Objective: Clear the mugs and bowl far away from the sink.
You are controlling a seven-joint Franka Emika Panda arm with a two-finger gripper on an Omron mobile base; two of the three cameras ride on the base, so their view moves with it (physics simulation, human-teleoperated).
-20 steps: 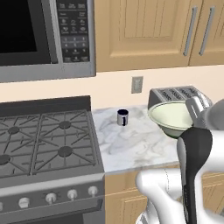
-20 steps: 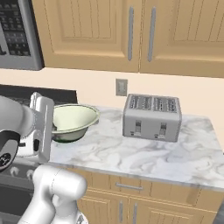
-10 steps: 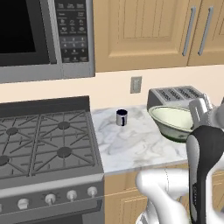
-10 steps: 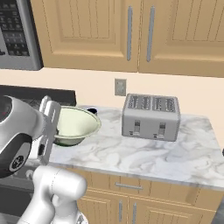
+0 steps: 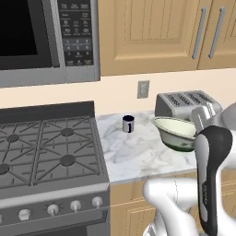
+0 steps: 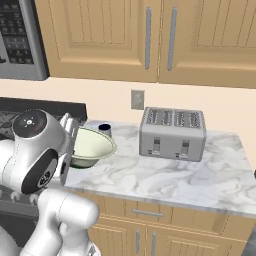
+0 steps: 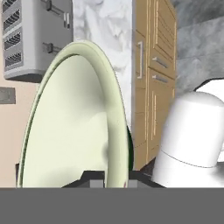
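Jaws clenched on the bowl (image 5: 176, 132) rim, bowl carried just above the surface (image 5: 133, 152). Since a moment ago it has travelled rightward toward the toaster (image 5: 186, 103). Navy mug (image 5: 128, 123) sits behind, apart. Bowl transfer underway; mug not yet moved.

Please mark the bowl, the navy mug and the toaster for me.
bowl (image 5: 177, 130), left base view, on its pale inner wall.
navy mug (image 5: 128, 124), left base view, on its side.
toaster (image 6: 172, 140), right base view, on its front face.
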